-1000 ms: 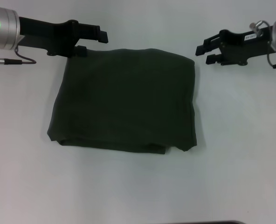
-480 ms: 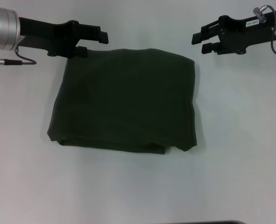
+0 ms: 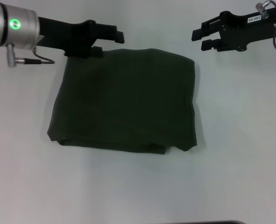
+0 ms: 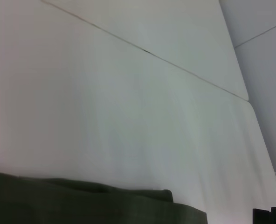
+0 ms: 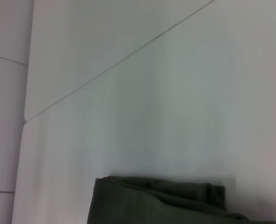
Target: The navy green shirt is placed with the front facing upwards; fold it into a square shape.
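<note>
Your left claw [image 3: 113, 38] hovered at the far left corner of the navy green shirt [image 3: 124, 100], its two black fingers wide apart and holding nothing; whether the lower finger brushed the cloth, you could not tell. Your right claw [image 3: 199, 39] hung just beyond the far right corner, clear of the cloth, fingers slightly parted and empty. The shirt lay at the middle of the bench [image 3: 240, 140], folded into a roughly square, slightly skewed block, plain dark green on top, with stacked layers showing along its near edge and a small flap poking out at the near right corner. The bench was plain white, with a thin seam line visible in both wrist views
</note>
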